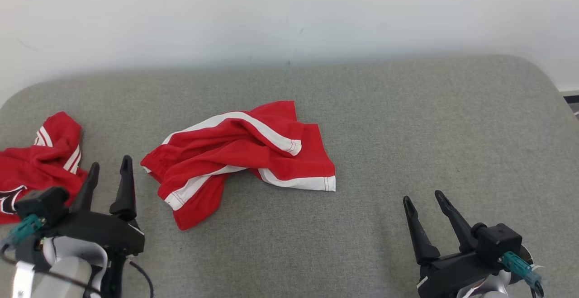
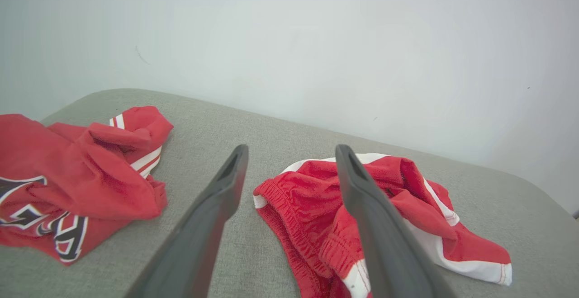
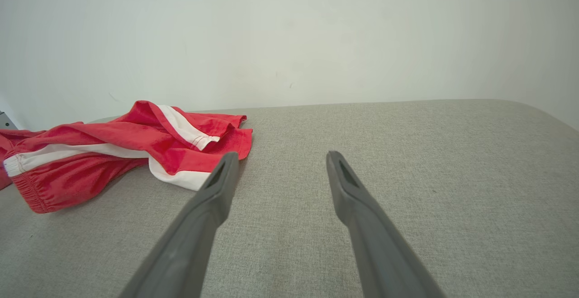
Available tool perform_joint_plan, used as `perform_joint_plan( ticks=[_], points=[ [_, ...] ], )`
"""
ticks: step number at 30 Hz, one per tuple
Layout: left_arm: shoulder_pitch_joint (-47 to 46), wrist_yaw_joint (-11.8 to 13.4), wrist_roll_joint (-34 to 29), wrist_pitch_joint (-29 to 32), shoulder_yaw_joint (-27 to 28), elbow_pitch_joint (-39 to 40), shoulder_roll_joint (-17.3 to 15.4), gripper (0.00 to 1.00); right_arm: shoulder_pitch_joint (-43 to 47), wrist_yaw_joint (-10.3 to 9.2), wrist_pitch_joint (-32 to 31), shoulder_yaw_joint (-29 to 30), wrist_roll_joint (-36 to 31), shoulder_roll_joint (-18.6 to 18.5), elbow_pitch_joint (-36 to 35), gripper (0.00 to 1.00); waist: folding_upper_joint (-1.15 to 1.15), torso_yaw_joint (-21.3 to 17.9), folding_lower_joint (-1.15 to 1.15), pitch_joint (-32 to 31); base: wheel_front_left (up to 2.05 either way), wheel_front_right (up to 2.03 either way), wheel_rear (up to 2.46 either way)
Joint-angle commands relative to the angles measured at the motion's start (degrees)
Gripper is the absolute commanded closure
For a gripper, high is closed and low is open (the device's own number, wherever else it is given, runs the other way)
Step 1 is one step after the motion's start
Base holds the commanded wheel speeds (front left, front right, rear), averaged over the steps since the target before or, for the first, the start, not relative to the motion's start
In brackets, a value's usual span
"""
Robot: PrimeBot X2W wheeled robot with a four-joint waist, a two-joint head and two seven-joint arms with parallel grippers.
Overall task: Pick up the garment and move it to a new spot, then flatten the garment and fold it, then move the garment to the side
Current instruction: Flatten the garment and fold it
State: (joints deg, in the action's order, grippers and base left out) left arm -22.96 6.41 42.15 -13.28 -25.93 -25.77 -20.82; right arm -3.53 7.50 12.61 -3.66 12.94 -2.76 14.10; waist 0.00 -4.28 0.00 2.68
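The garment (image 1: pixel 239 153), red shorts with white stripes and a white hem, lies crumpled in the middle of the grey padded surface (image 1: pixel 407 121). My left gripper (image 1: pixel 110 162) hovers open just left of its waistband, nothing between the fingers. In the left wrist view the open left gripper (image 2: pixel 291 149) points past the garment (image 2: pixel 312 198), whose elastic waistband lies between and under the fingers. My right gripper (image 1: pixel 423 197) stands open at the lower right, well apart from the cloth. The right wrist view has the right gripper (image 3: pixel 282 155) open, with the garment (image 3: pixel 113 153) to its left.
A second red garment (image 1: pixel 40 162) with white stripes and dark lettering lies bunched at the surface's left edge, also seen as the lettered red garment (image 2: pixel 81 176) in the left wrist view. A white wall (image 1: pixel 289 13) runs behind. The surface's right half is bare grey fabric.
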Motion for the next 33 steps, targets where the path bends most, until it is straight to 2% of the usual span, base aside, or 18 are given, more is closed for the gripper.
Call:
perform_joint_plan(
  ticks=[1, 6, 10, 14, 17, 23, 27, 33],
  points=[
    [1.31, -0.47, 0.71, -0.77, 0.63, 1.26, 0.39, 0.00, 0.36, -0.02, 0.09, 0.29, -0.25, -0.25, -0.19, 0.00, 0.00, 0.34, 0.00, -0.37, 0.00, 0.00, 0.00],
    [6.51, -1.51, -2.22, -1.98, 7.26, 11.06, 3.34, 0.00, 0.86, -0.02, 0.51, 1.37, 2.24, -0.25, 0.15, 0.00, 0.00, 1.02, 0.00, -1.41, 0.00, 0.00, 0.00],
    [13.03, -5.44, -6.57, -1.97, 14.86, 19.83, 8.18, 0.00, 0.80, -0.02, 1.21, 2.17, 5.14, -0.24, 1.02, 0.00, 0.00, 1.19, 0.00, -2.48, 0.00, 0.00, 0.00],
    [18.10, -10.02, -11.30, -1.99, 20.94, 24.47, 13.27, 0.00, 0.16, -0.02, 1.98, 2.80, 7.42, -0.26, 2.55, 0.00, 0.00, 1.41, 0.00, -3.43, 0.00, 0.00, 0.00],
    [20.46, -11.63, -14.33, -1.99, 24.20, 26.22, 15.46, 0.00, -0.30, -0.02, 2.29, 2.99, 8.53, -0.24, 3.69, 0.00, 0.00, 1.88, 0.00, -4.01, 0.00, 0.00, 0.00],
    [23.86, -13.32, -21.40, -2.00, 24.69, 27.50, 17.17, 0.00, -0.46, -0.02, 2.63, 3.89, 8.72, -0.25, 4.80, 0.00, 0.00, 3.04, 0.00, -4.86, 0.00, 0.00, 0.00],
    [25.36, -13.51, -27.96, -2.00, 23.35, 25.83, 16.74, 0.00, 0.01, -0.02, 2.64, 4.65, 7.06, -0.27, 3.98, 0.00, 0.00, 3.60, 0.00, -5.25, 0.00, 0.00, 0.00],
    [26.35, -13.76, -32.12, -2.01, 21.65, 21.47, 16.26, 0.00, 1.17, -0.02, 2.64, 5.39, 3.44, -0.26, 3.64, 0.00, 0.00, 4.22, 0.00, -5.50, 0.00, 0.00, 0.00]
  ],
)
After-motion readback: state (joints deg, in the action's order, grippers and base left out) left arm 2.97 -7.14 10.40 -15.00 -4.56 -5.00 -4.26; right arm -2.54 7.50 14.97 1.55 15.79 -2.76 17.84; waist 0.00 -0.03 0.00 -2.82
